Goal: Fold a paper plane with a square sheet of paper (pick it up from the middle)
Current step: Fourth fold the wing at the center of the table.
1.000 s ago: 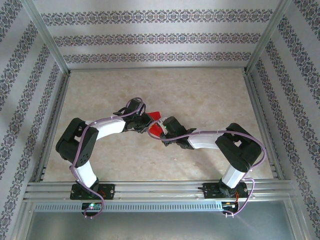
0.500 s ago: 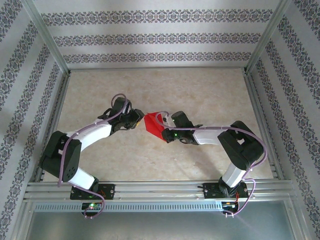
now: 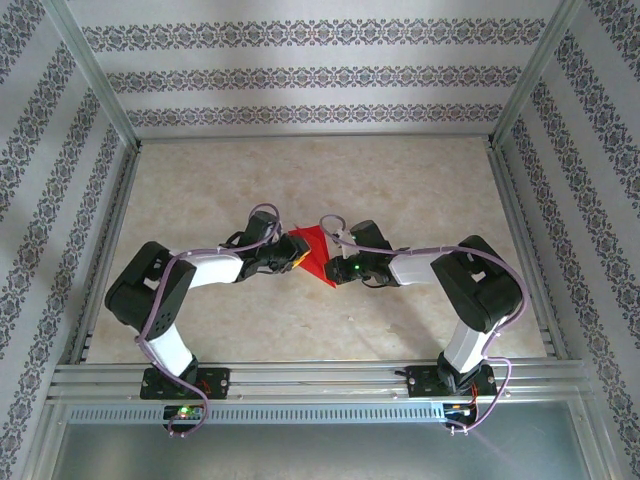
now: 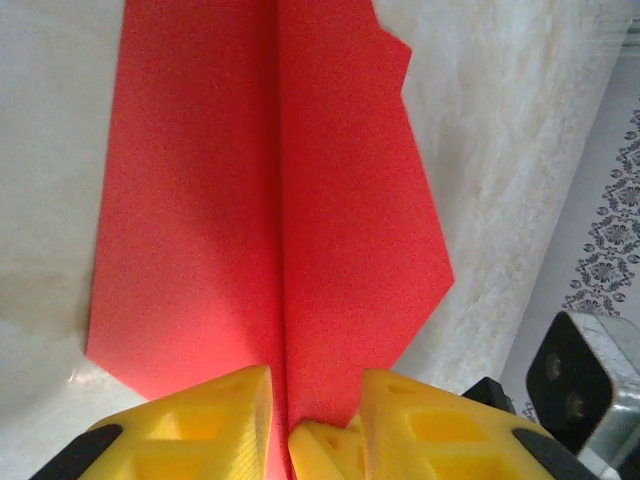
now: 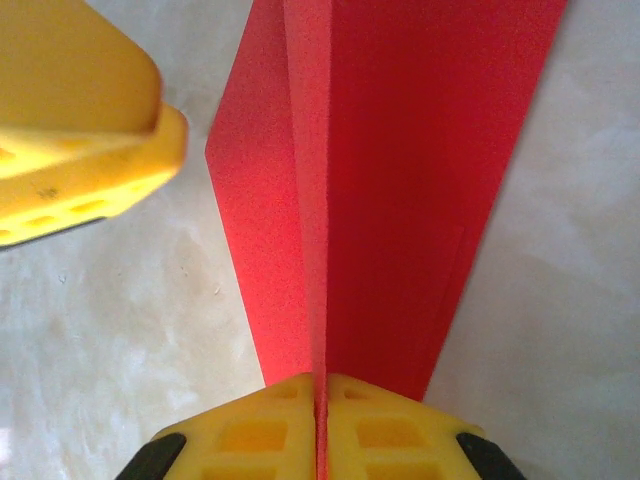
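Observation:
The red sheet of paper (image 3: 312, 254) is folded into a narrow, creased, pointed shape near the middle of the table. Its raised middle crease (image 5: 318, 200) runs straight into my right gripper (image 5: 322, 378), which is shut on that crease from the right side (image 3: 336, 268). My left gripper (image 3: 292, 256) is at the paper's left end. In the left wrist view its yellow fingers (image 4: 200, 420) stand a little apart, and the paper's (image 4: 340, 200) crease passes through my left gripper's (image 4: 315, 372) gap. One left finger (image 5: 80, 110) shows beside the paper's far edge.
The beige marbled tabletop (image 3: 400, 190) stretches behind the arms. Aluminium rails (image 3: 520, 250) border the table on the sides and front, with patterned walls beyond. A metal bracket (image 4: 590, 385) sits near the left wrist.
The left arm drew back to the left, then returned to the paper's left end with its jaws slightly apart. The right gripper kept its hold and stayed in place. More of the paper now shows.

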